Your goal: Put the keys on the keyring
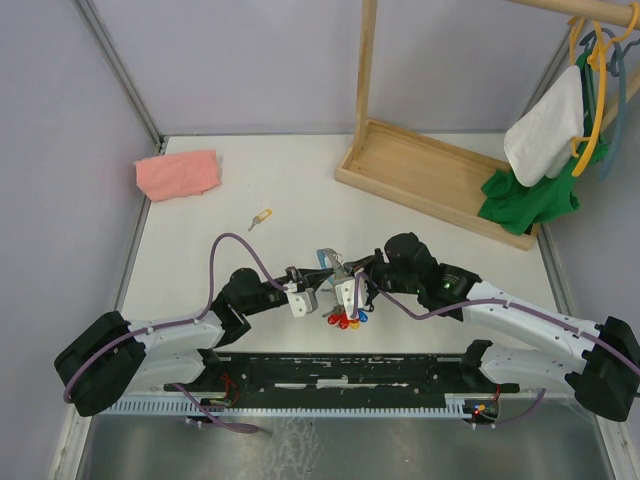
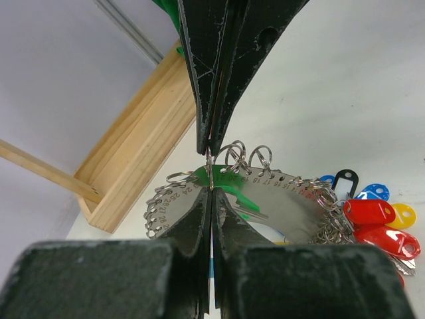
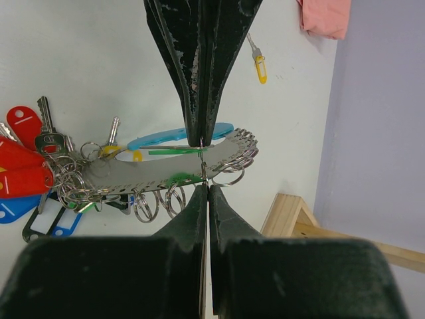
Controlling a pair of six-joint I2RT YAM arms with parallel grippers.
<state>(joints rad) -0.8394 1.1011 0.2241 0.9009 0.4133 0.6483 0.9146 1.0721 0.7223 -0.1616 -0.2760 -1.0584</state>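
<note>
The keyring is a grey curved numbered plate (image 3: 153,174) with several small split rings, a light-blue tag (image 3: 179,136) and red, blue and yellow-headed keys (image 1: 345,320). It hangs between both grippers at the table's middle. My left gripper (image 2: 211,191) is shut on a thin small ring (image 2: 209,166) at the plate's edge. My right gripper (image 3: 206,187) is shut on the same ring (image 3: 204,166) from the opposite side. The green-headed key (image 2: 232,193) sits right in front of the plate at that ring. The tan-yellow-headed key (image 1: 260,218) lies alone on the table, also in the right wrist view (image 3: 259,66).
A pink cloth (image 1: 178,173) lies at the far left. A wooden rack base (image 1: 430,175) stands at the far right, with green and white clothes (image 1: 540,150) on hangers. The left (image 1: 318,291) and right (image 1: 334,288) grippers meet tip to tip.
</note>
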